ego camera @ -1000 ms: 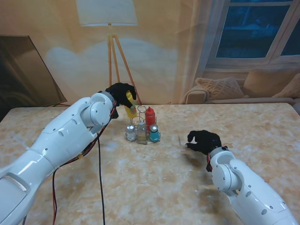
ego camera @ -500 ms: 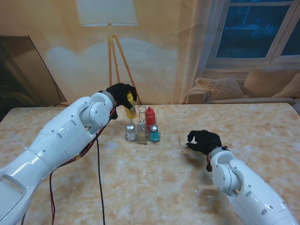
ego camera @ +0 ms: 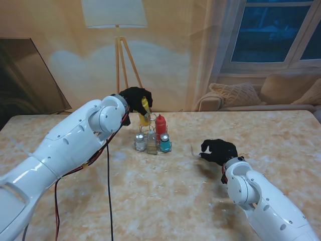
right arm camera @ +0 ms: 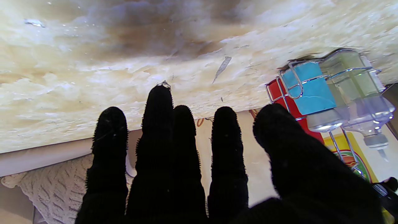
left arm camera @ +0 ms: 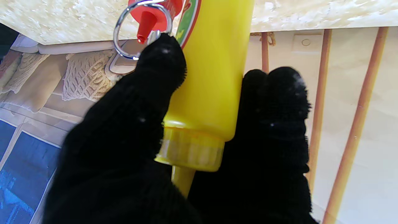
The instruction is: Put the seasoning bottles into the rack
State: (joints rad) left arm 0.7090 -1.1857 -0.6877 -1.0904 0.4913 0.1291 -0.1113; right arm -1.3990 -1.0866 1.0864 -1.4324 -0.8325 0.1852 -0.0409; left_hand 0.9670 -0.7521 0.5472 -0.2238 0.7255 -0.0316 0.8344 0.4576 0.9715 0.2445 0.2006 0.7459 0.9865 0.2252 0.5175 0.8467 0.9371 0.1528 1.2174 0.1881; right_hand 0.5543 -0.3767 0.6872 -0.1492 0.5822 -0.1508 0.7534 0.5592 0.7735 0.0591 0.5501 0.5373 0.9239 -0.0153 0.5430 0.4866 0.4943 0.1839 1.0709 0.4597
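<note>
A: One yellow bottle (left arm camera: pixel 208 81) in the left hand (ego camera: pixel 134 98), fingers (left arm camera: pixel 276 102) wrapped on its body near the cap; held up at the far side of the rack (ego camera: pixel 152 143), next to the red bottle (ego camera: pixel 160 124).

B: Handling?

A: Light, squeezable plastic, I judge (smooth, could slip); hold the body, gently. Right hand (ego camera: pixel 217 150) hovers just above the table (ego camera: pixel 165 196), fingers spread, holding nothing.

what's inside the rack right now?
In the rack: red bottle, teal shaker, clear shaker and clear glass bottle. The left hand holds the yellow bottle at its far side; it is not seated yet.
</note>
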